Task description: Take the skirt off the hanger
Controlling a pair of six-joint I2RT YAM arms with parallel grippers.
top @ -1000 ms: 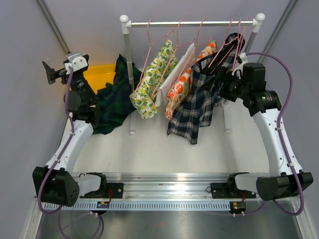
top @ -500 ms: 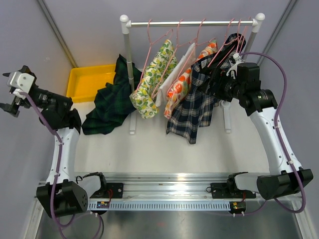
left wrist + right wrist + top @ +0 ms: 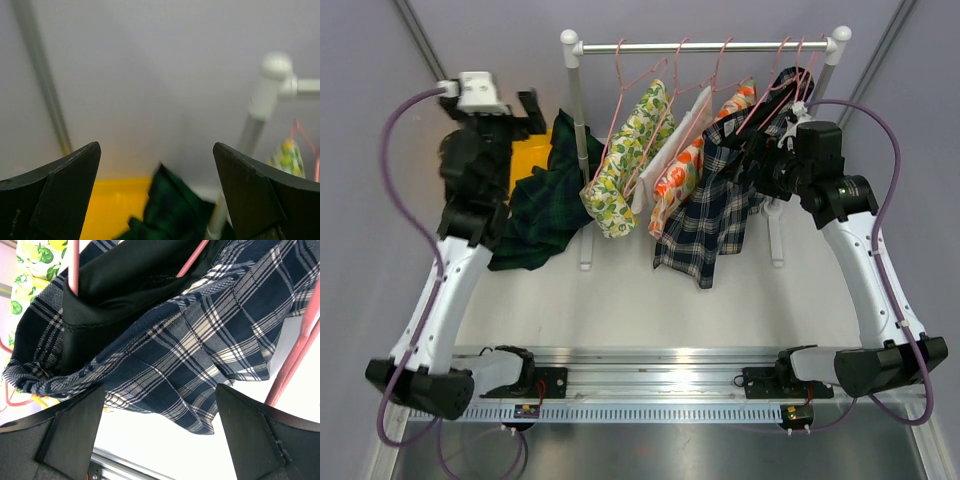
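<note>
- From the overhead view: the left end effector (image 3: pixel 527 106) is up high at the upper left of the frame, jaws wide apart and gripping nothing, poised above the yellow bin (image 3: pixel 525 150).
- A dark green plaid cloth (image 3: pixel 545 205) lies slumped from the bin's edge down onto the table (image 3: pixel 620 300), right by the rack's left post (image 3: pixel 578 120).
- Along the rail (image 3: pixel 720 46) hang a lemon-print garment (image 3: pixel 625 160), a white piece (image 3: pixel 682 125) and an orange-print garment (image 3: pixel 678 182).
- And here's the one that matters: the navy plaid skirt (image 3: pixel 715 215) is on its pink hanger (image 3: pixel 765 95) toward the right end of the rail, its hem hanging low.
- The right end effector (image 3: pixel 765 168) is pushed in at the skirt's upper right side, jaws spread; whether it touches the cloth I cannot tell from here.
- Left wrist view: both fingers (image 3: pixel 60 192) stand far apart at the bottom corners with only the grey wall between them. Below sit the yellow bin (image 3: pixel 115 205) and the green plaid cloth (image 3: pixel 172 210), with the white post (image 3: pixel 260 105) at the right.
- Right wrist view: fingers (image 3: pixel 70 440) wide apart at the lower corners, clamped on nothing. The navy plaid skirt (image 3: pixel 210 345) fills the frame beyond them, its black lining (image 3: pixel 135 280) showing at the top, and the pink hanger (image 3: pixel 75 265) runs inside the waist.
</note>
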